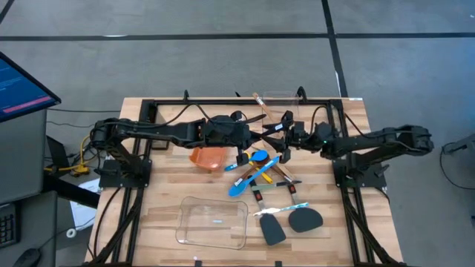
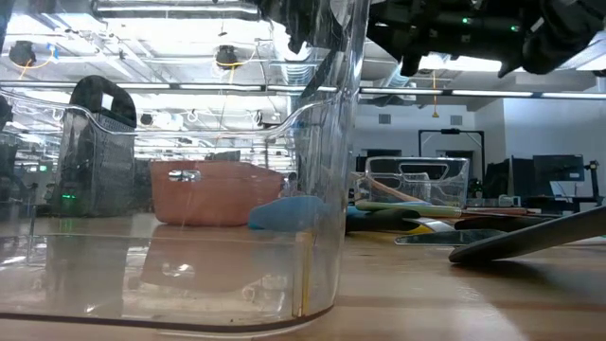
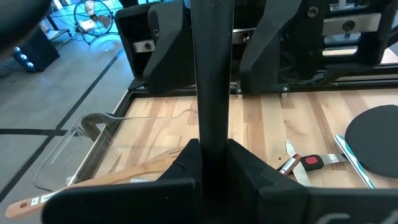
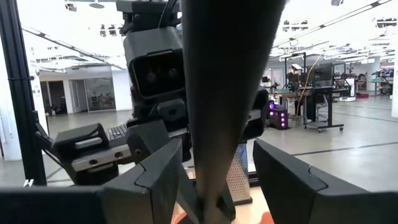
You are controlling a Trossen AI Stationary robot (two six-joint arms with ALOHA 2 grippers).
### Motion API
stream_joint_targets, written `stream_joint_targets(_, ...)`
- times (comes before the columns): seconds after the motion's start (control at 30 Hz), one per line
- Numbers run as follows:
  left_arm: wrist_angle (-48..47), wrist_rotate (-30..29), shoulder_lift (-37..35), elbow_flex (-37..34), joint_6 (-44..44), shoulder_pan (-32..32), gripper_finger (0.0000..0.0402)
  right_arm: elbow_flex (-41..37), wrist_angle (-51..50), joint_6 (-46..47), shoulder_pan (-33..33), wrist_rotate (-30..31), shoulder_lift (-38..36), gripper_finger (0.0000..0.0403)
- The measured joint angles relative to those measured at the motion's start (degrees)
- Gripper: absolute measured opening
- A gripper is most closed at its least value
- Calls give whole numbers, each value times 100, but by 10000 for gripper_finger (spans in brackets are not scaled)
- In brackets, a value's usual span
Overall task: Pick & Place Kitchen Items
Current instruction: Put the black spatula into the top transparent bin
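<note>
The high view looks straight down on the whole wooden table [image 1: 312,230] from far above. The low view sits at table height, very near a clear container [image 2: 189,218], and faces the room. Each wrist view looks along its own fingers, very close; a dark handle [image 3: 208,93] fills the middle. Both wrist views probably share this handle

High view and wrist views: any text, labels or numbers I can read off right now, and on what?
None legible.
Monitor: lines of text, too small to read.
Wooden utensil: small sticker on its handle end, print too blurred to read.
</note>
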Motion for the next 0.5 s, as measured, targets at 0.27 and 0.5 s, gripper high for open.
stream_joint_targets(0.27, -4, -4, 0, 0, -2, 0, 20, 51, -2, 14, 4, -1, -5, 117)
stream_joint_targets(0.5, -11, -30, 0, 0, -2, 0, 21, 51, 1, 30, 74, 7, -11, 58)
